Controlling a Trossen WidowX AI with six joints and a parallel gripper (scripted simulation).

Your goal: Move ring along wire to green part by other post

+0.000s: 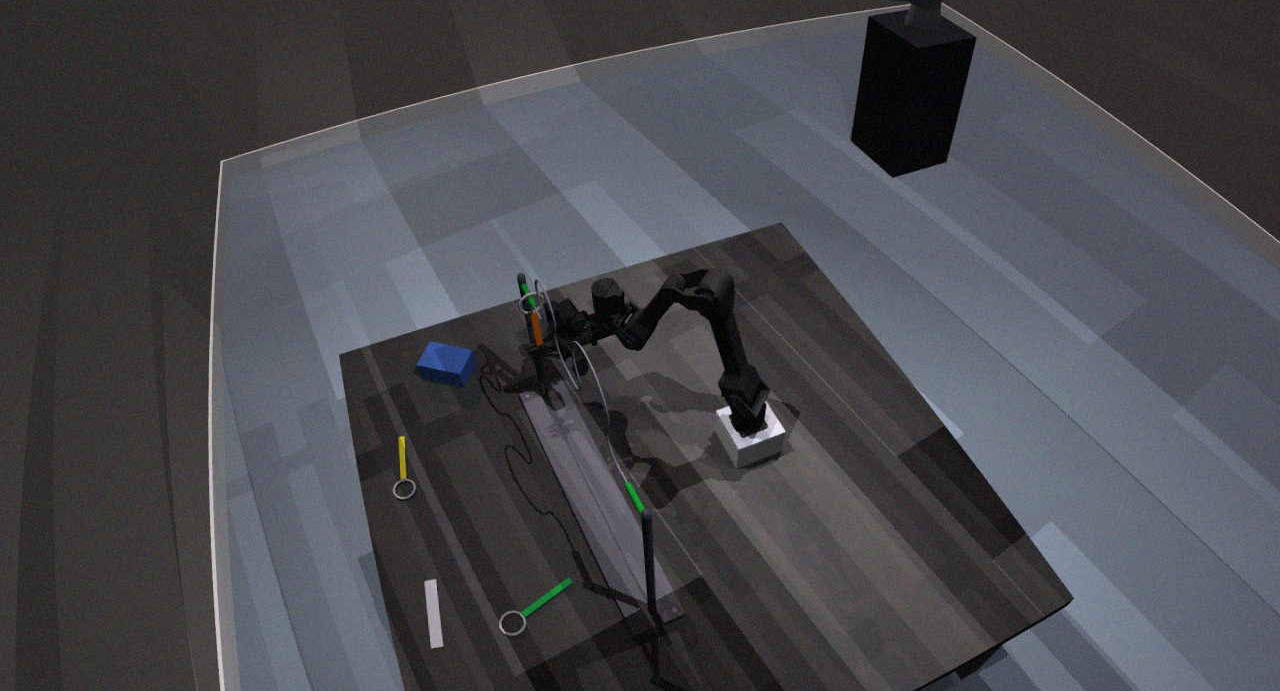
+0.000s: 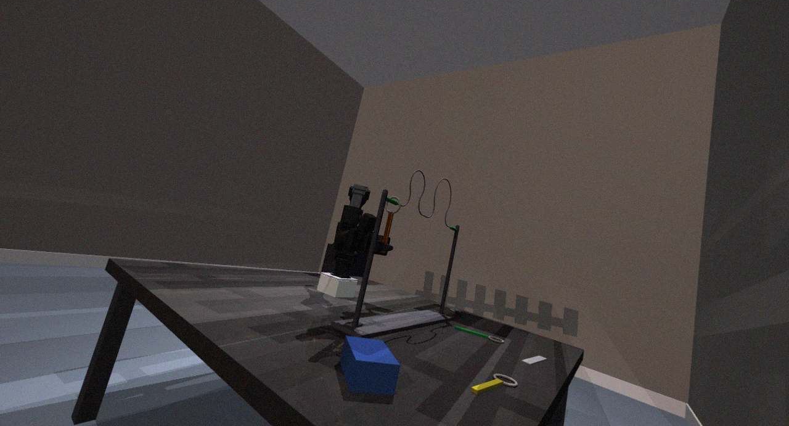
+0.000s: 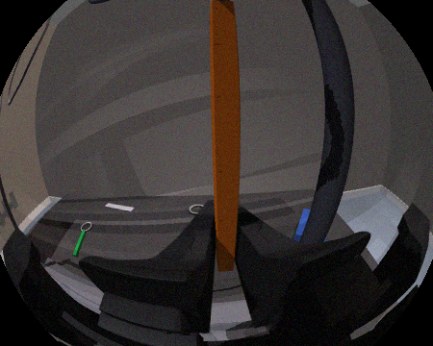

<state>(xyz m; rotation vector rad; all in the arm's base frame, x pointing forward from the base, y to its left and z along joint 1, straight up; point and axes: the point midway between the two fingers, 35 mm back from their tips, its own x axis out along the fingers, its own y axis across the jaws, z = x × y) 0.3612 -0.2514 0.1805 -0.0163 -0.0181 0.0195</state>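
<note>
The ring hangs around the green wire part beside the near post. Its orange handle points down. My gripper is shut on the handle's lower end, with a finger on each side of it. The ring lies outside the wrist view. The thin grey wire curves in several bends to the other green part, at the far post.
A pale base plate carries both posts. A blue block, a yellow-handled ring, a green-handled ring and a white strip lie on the table.
</note>
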